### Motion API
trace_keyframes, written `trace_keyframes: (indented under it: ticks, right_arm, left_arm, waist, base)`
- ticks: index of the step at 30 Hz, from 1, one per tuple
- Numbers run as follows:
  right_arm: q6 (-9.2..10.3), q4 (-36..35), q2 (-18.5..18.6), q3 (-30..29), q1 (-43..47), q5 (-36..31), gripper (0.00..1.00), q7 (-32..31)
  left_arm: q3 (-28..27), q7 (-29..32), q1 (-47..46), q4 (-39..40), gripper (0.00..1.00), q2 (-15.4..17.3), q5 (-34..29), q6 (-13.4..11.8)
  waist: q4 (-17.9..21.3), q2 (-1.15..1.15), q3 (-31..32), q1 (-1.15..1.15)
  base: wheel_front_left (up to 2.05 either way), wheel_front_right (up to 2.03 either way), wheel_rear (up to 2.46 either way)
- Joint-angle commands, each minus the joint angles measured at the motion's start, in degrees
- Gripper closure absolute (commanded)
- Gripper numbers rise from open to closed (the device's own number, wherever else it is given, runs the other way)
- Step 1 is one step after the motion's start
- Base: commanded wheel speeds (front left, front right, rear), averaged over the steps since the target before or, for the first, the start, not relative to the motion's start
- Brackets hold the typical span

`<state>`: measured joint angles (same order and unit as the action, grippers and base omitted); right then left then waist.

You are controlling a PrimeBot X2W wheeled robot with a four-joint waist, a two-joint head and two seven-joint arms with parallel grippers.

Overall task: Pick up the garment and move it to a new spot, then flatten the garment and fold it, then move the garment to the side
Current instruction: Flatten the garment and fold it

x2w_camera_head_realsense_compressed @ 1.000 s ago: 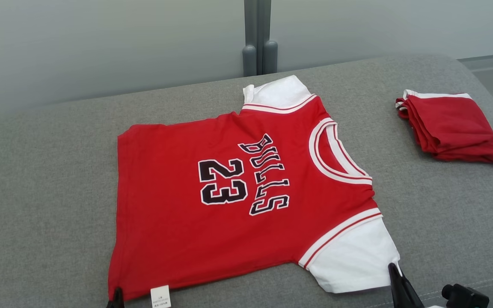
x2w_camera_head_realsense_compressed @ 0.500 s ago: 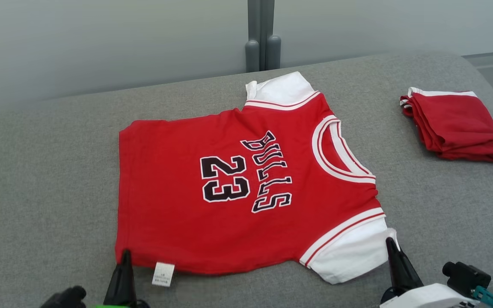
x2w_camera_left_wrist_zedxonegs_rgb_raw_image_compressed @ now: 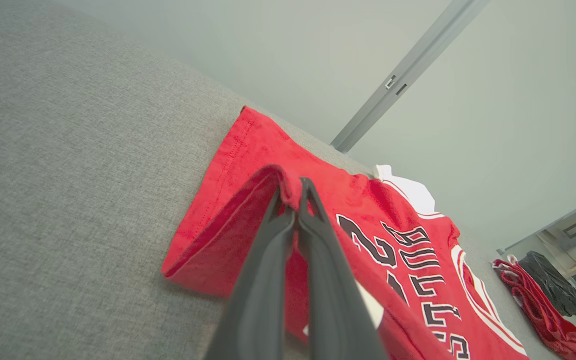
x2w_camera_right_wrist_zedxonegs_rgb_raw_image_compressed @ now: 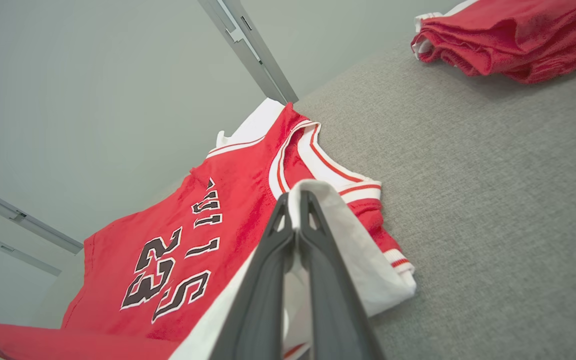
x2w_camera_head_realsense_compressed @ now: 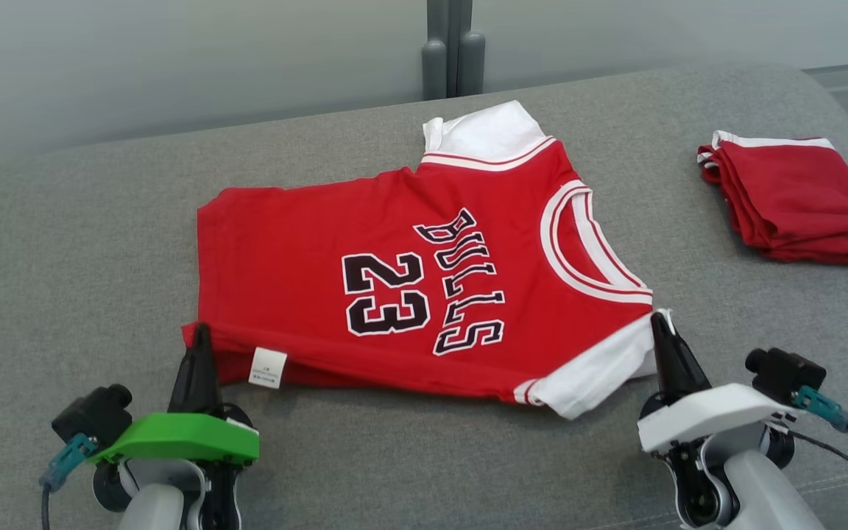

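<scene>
- Since a second ago the near edge of the red jersey [x2w_camera_head_realsense_compressed: 394,243] has come up off the grey cushion [x2w_camera_head_realsense_compressed: 63,258] and travelled towards the far side, and both grippers have climbed into the head view with it; the camera has tipped a little too, so the slight drift of the background is no move of the things
- The left gripper [x2w_camera_head_realsense_compressed: 199,335] is pinched tight on the near hem corner, its fingers pressed together with a lip of red cloth rolled over their tips; a white care label [x2w_camera_head_realsense_compressed: 267,366] hangs just beside it
- The jersey lies mid-cushion, chest print up and collar to the right; its far edge and far white sleeve [x2w_camera_head_realsense_compressed: 486,132] rest flat, while the near edge is raised and curls under in a soft roll
- The right gripper [x2w_camera_head_realsense_compressed: 661,324] is clamped on the near white sleeve [x2w_camera_head_realsense_compressed: 593,368], with the cloth draped over its tips
- The jersey looks light and limp, with no stiffness of its own, so it will likely sag between the two holds unless they are kept level and gently taut
- The hem corner and the banded sleeve edge seem the best holds, being thicker; a thin pinch could slip under a hard pull, and the cushion's weave may rumple anything dragged across it
- At the far right a folded red garment [x2w_camera_head_realsense_compressed: 792,199] sits well apart
</scene>
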<state>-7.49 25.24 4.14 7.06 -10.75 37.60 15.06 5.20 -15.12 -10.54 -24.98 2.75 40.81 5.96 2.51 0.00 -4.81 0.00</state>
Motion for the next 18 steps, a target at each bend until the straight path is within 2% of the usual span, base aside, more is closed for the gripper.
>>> trace_keyframes:
  ticks: [1,9,18]
  right_arm:
    - [0.00,1.36,0.07,0.33,-2.14,0.03,1.00,0.13]
    - [0.00,12.25,-0.21,2.69,-15.12,-0.55,1.00,0.13]
    - [0.00,21.94,-0.61,2.88,-23.35,-2.18,1.00,0.13]
  left_arm:
    - [-0.63,-0.02,-2.01,-0.98,1.00,0.28,0.62,-0.41]
    - [-1.52,-0.02,-9.90,-7.62,1.00,0.28,0.40,-1.09]
    - [-0.29,-0.02,-14.07,-12.32,1.00,0.28,0.13,-1.35]
  waist:
    - [0.10,0.00,-1.08,0.00]
    - [-0.06,0.00,-4.73,0.00]
    - [-0.86,0.00,-6.98,0.00]
  base:
    - [0.00,0.00,0.00]
    - [0.00,0.00,0.00]
    - [0.00,0.00,0.00]
